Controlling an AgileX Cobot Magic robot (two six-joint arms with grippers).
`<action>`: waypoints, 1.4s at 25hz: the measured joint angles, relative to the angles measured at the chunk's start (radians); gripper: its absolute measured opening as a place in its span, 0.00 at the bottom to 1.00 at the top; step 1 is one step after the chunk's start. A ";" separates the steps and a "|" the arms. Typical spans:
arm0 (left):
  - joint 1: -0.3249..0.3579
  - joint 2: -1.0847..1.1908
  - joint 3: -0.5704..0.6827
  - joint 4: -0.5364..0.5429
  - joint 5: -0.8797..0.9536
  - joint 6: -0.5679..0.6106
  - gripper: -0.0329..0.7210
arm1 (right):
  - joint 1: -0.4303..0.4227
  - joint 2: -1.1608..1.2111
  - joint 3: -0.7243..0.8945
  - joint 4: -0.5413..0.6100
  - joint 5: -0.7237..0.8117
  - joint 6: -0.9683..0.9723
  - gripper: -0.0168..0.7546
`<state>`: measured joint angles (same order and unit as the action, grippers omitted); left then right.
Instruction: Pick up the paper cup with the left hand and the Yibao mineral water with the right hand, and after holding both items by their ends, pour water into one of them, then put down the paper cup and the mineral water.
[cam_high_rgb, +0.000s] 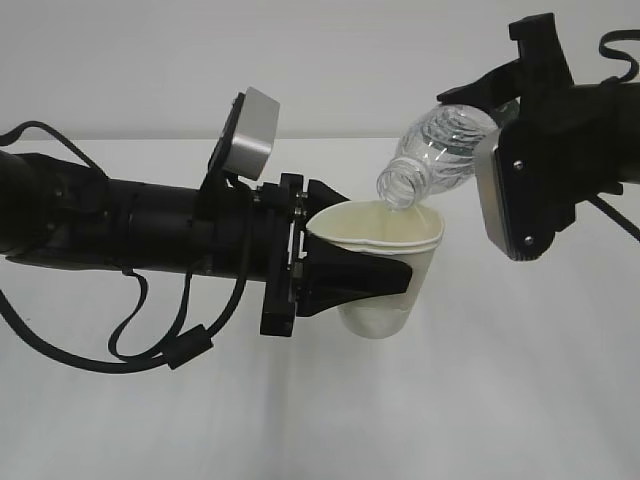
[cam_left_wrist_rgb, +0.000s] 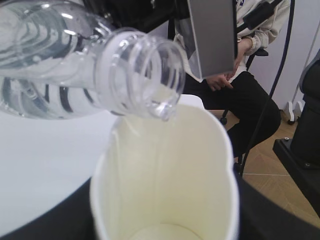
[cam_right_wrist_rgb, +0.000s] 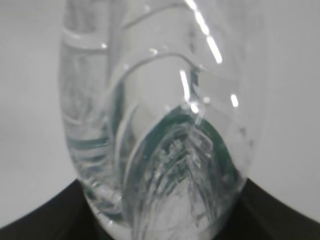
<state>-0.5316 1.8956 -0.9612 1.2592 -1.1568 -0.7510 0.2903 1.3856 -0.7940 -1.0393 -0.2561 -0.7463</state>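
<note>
The paper cup (cam_high_rgb: 385, 285) is held upright above the table, and my left gripper (cam_high_rgb: 375, 248) is shut on its sides, squeezing the rim out of round. From the left wrist, the cup (cam_left_wrist_rgb: 165, 165) shows its cream inside, with black fingers (cam_left_wrist_rgb: 40, 225) on both sides. The Yibao mineral water (cam_high_rgb: 440, 145) is tilted mouth-down from the upper right. Its open neck (cam_left_wrist_rgb: 150, 70) sits just over the cup's far rim, with water at the lip. My right gripper (cam_high_rgb: 495, 112) is shut on the bottle's base end. The right wrist view is filled by the clear ribbed bottle (cam_right_wrist_rgb: 160, 115), green showing inside.
A white table (cam_high_rgb: 500, 400) lies below both arms. A loose black cable (cam_high_rgb: 150, 340) hangs under the left arm. A seated person (cam_left_wrist_rgb: 245, 85) and black equipment (cam_left_wrist_rgb: 305, 135) are beyond the table's edge.
</note>
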 joint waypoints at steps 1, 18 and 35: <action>0.000 0.000 0.000 0.000 0.000 0.002 0.55 | 0.000 0.000 0.000 0.000 0.000 0.000 0.60; 0.000 0.000 0.000 0.000 0.000 0.002 0.55 | 0.000 0.000 0.000 0.000 -0.007 -0.009 0.60; 0.000 0.000 0.000 0.000 0.000 0.002 0.55 | 0.012 0.000 0.000 0.000 -0.012 -0.012 0.60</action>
<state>-0.5316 1.8956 -0.9612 1.2592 -1.1568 -0.7487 0.3024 1.3856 -0.7940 -1.0393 -0.2681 -0.7581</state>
